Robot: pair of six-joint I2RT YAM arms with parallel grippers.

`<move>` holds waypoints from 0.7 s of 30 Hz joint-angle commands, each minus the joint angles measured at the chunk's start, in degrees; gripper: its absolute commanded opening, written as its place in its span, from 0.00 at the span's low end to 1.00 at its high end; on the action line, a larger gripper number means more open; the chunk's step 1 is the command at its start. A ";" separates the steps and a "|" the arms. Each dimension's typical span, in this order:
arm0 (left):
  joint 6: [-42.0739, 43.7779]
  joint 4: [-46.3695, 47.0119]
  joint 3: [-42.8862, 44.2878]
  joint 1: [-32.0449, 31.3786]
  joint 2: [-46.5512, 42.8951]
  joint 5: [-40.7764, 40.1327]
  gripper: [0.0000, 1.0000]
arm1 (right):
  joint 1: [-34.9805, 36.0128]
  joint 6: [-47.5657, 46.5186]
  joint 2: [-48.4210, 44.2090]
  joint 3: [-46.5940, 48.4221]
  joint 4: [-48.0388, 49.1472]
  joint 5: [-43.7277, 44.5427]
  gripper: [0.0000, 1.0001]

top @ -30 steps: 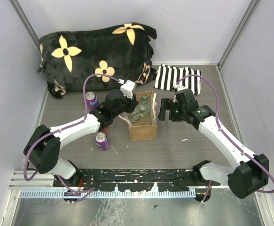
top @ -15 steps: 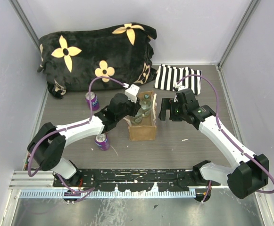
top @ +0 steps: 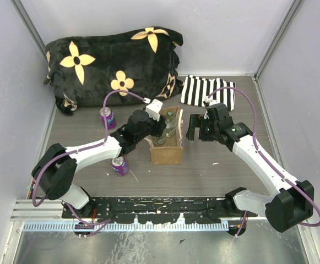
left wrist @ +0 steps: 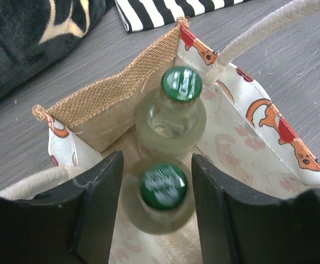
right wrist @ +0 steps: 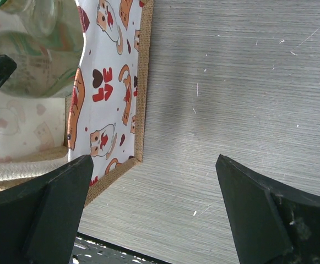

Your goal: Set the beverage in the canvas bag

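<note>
The tan canvas bag (top: 167, 154) stands open mid-table, with cream rope handles (left wrist: 259, 33) and a cat print. Two clear glass bottles with green caps stand inside it. My left gripper (top: 158, 125) hangs over the bag's mouth. In the left wrist view the left gripper (left wrist: 157, 162) is open, and the nearer bottle (left wrist: 162, 187) sits blurred just below and between the jaws, with a gap on each side of its cap. The farther bottle (left wrist: 171, 124) stands against the bag's burlap wall (left wrist: 110, 104). My right gripper (top: 195, 127) is open and empty beside the bag's right wall (right wrist: 113, 93).
Two purple cans stand left of the bag, one farther back (top: 107, 116) and one nearer (top: 118, 164). A black plush blanket with yellow flowers (top: 113, 66) fills the back left. A black-and-white striped cloth (top: 208, 91) lies at the back right.
My left gripper has moved slightly right over the bag's mouth. The right arm has hardly moved.
</note>
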 commanded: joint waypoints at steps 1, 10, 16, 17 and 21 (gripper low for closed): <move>0.43 1.90 -0.22 -0.21 -2.33 1.45 0.66 | -0.20 -0.79 -1.63 -0.05 1.53 0.05 1.00; 0.63 -0.67 0.97 -0.22 -4.50 5.00 0.81 | -0.19 -0.66 -1.59 0.49 1.53 -0.22 1.00; 1.71 -1.14 3.49 0.10 -5.47 3.97 0.82 | -0.19 -0.39 -1.37 0.68 1.44 -0.45 1.00; 2.17 -1.25 4.42 0.50 -5.64 3.36 0.82 | -0.15 -0.38 -1.37 0.67 1.44 -0.43 1.00; 3.12 -4.10 10.98 3.48 -6.43 1.64 0.83 | -0.17 -0.30 -1.11 0.88 1.44 -0.41 1.00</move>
